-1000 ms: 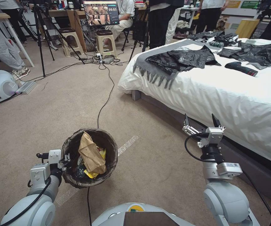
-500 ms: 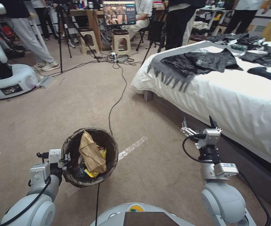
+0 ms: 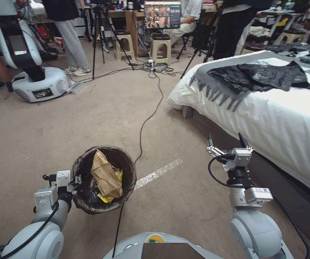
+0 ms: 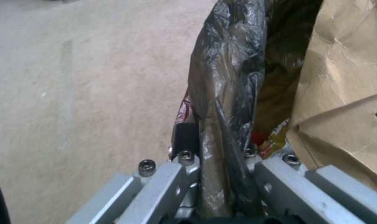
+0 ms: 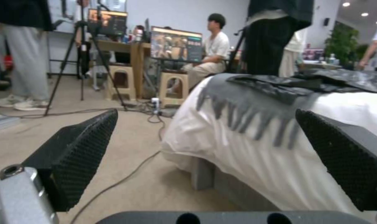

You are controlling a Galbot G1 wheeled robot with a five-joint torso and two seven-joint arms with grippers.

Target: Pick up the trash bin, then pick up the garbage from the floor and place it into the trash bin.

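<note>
1. The left gripper [image 3: 76, 181], lower left of the frame, had its jaws pinching the rim of the bin [image 3: 126, 169], lined with a dark bag.
2. A paper bag [image 3: 105, 175] and wrappers [image 3: 114, 177] lay inside.
3. The right gripper [image 3: 226, 142], jaws spread, hung beside the bed [image 3: 269, 118].
4. Beige carpet [image 3: 54, 126] lay underneath; bin's base hidden.

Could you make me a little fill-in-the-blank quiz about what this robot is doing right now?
1. The left gripper is clamped on the rim of the ____.
2. The right gripper is open and holds ____.
3. A crumpled brown ____ sticks up out of the bin.
4. Beside the right gripper stands a white ____.

Missing words: bin; nothing; paper bag; bed.
</note>
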